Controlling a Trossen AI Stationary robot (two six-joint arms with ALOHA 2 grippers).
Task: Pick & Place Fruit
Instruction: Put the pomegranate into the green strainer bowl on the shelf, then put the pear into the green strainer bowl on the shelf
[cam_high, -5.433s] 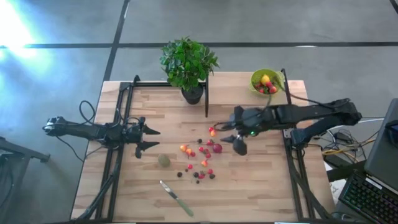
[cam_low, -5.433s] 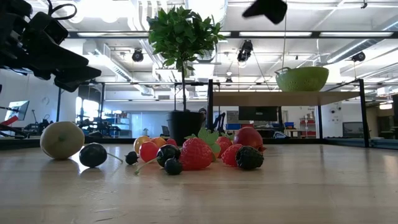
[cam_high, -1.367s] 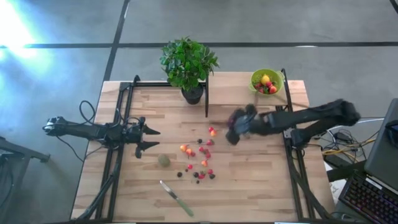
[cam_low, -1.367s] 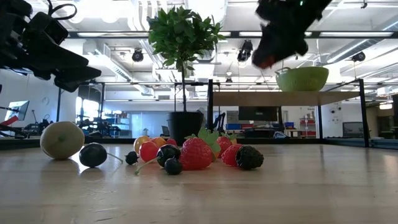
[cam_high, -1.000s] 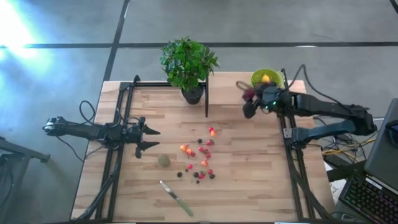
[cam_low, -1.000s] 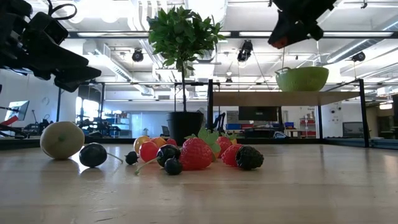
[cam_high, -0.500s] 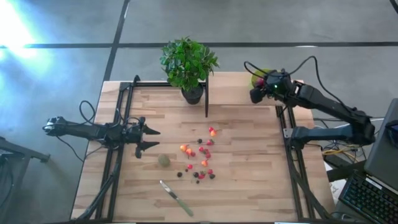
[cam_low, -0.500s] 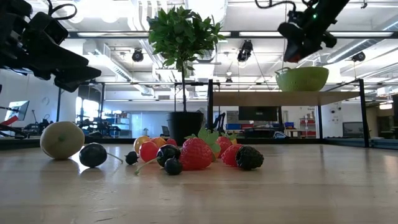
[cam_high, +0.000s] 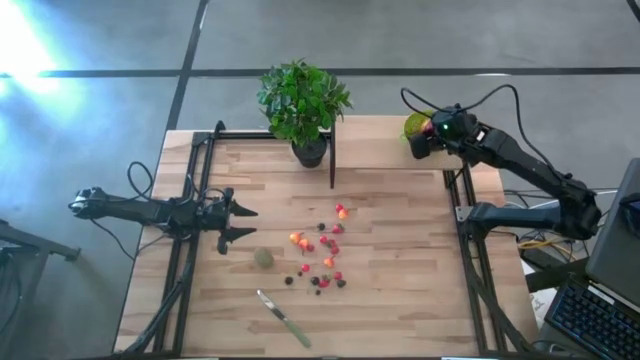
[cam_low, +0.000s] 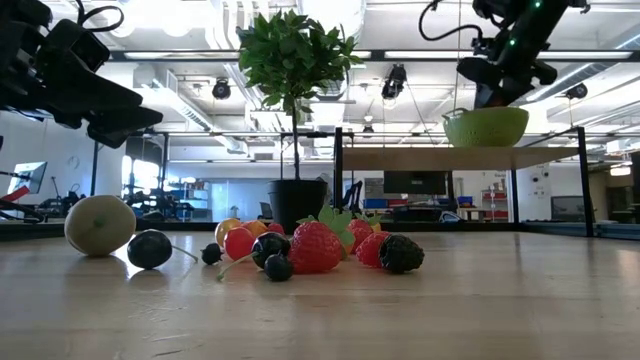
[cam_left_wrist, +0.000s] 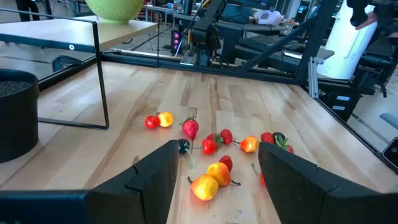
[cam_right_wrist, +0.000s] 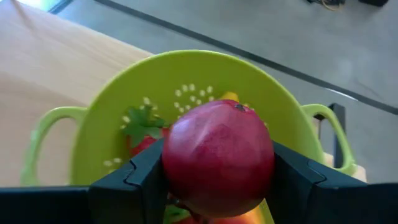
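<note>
Pomegranate (cam_right_wrist: 217, 155), dark red, sits clamped between the right gripper's (cam_right_wrist: 217, 186) two fingers, directly above the lime-green colander (cam_right_wrist: 99, 130), which holds a strawberry below it. Left gripper (cam_left_wrist: 214, 171) waits with fingers apart and bare, small fruits (cam_left_wrist: 211, 146) scattered just ahead of it.

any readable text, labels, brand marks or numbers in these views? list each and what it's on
No readable text in any view.
Green colander, red fruit in the right gripper, potted plant, knife: no markings visible.
Background monitors and lab equipment: any text is too small to read.
</note>
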